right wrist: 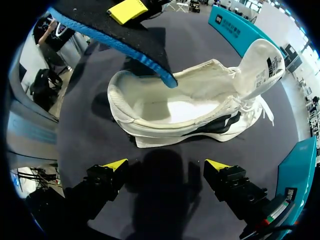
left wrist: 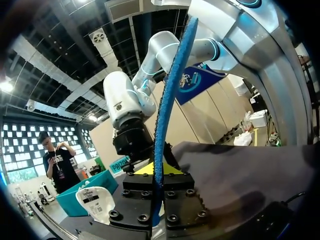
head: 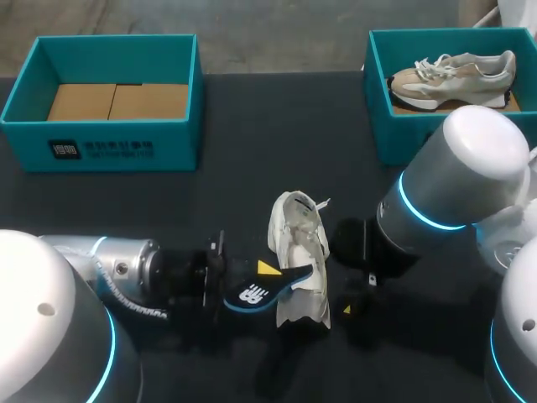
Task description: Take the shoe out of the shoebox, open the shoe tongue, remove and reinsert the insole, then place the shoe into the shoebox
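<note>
A white shoe (head: 298, 252) stands upright on the dark table, tongue pulled open, its opening facing up. A black insole with a blue rim (head: 256, 294) is clamped flat between my left gripper's fingers (head: 265, 275), and its free end rests at the shoe's opening (right wrist: 167, 77). In the left wrist view the insole (left wrist: 167, 105) stands edge-on in the shut left gripper (left wrist: 157, 176). My right gripper (head: 359, 294) hovers just right of the shoe (right wrist: 190, 107), open and holding nothing.
A teal shoebox (head: 25, 92) with a bare cardboard floor stands at the back left. A second teal box (head: 382, 126) at the back right holds a beige sneaker (head: 453, 75). My right arm's forearm (head: 457, 180) hangs over the table's right side.
</note>
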You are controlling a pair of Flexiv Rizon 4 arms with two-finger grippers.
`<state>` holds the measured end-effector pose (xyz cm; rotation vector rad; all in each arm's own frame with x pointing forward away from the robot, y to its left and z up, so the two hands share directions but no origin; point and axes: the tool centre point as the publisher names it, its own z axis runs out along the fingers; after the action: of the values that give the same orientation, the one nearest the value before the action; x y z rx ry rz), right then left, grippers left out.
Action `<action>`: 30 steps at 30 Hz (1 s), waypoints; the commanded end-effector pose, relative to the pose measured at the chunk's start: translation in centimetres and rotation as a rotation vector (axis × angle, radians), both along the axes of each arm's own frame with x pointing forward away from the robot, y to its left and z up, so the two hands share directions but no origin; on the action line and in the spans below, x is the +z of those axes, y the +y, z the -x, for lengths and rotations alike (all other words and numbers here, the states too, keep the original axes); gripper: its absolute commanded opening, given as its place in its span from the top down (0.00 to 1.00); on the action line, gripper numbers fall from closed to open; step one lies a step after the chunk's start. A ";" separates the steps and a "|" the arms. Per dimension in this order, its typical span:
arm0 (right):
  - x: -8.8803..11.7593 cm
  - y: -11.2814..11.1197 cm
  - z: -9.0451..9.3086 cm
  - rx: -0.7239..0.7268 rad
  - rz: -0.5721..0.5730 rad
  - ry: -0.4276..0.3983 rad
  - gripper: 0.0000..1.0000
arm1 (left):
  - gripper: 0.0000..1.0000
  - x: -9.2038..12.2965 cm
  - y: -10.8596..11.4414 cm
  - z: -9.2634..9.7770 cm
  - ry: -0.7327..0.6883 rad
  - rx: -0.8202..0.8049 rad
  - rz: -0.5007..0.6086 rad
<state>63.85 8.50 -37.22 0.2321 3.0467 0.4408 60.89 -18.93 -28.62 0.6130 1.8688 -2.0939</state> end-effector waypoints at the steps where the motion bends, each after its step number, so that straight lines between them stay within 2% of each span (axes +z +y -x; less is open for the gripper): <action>1: -0.2 0.1 0.1 0.000 -0.001 -0.001 0.00 | 1.00 -0.4 -0.3 -0.5 0.000 -0.001 -0.013; 19: -0.2 0.1 0.1 0.000 -0.001 -0.001 0.00 | 1.00 -1.5 -0.6 -1.8 0.005 -0.028 -0.057; 30: -0.2 0.1 0.1 0.000 -0.001 -0.001 0.00 | 1.00 1.5 -0.3 0.1 -0.021 -0.080 -0.012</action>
<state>63.85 8.51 -37.23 0.2320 3.0468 0.4411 61.17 -19.73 -27.78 0.7189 1.8660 -2.1268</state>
